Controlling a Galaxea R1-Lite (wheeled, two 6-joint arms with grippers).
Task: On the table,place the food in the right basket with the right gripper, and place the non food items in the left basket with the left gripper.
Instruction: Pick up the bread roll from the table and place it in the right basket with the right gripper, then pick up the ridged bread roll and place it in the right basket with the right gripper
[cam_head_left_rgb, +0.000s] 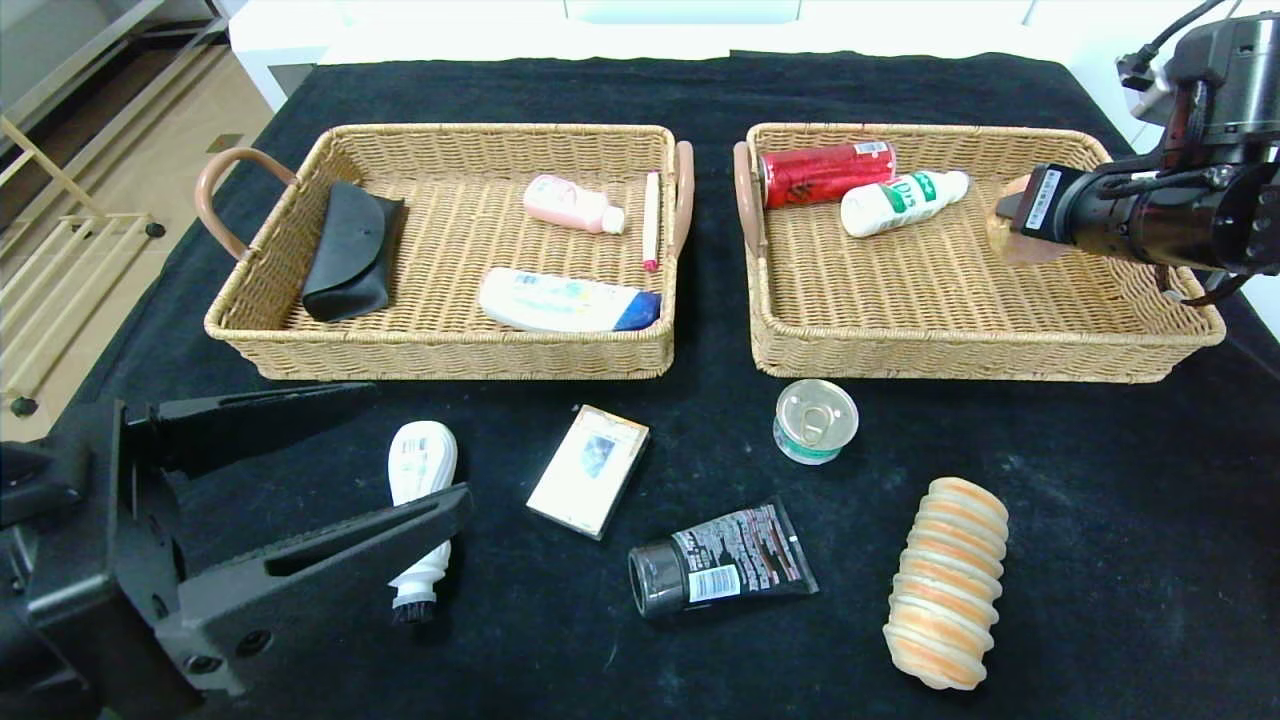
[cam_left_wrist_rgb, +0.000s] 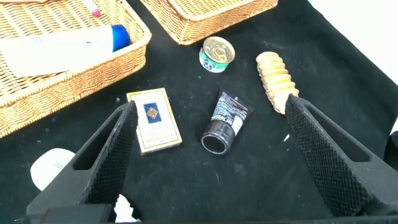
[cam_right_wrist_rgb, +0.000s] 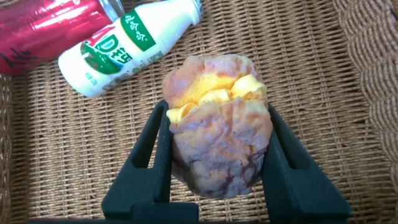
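Nearest, left tool (cam_head_left_rgb: 400, 470) is spread wide above the white squeeze bottle (cam_head_left_rgb: 421, 462) on the black worktop (cam_head_left_rgb: 1100, 500). Farther back, right tool (cam_right_wrist_rgb: 214, 155) is clenched on a browned cream-filled bun (cam_right_wrist_rgb: 217, 134), over the right wicker basket (cam_head_left_rgb: 1150, 350).

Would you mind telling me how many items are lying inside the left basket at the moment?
4: a black case at its left end, a pink bottle toward the back, a pen along the right wall, and a white tube near the front. Nothing seems hidden.
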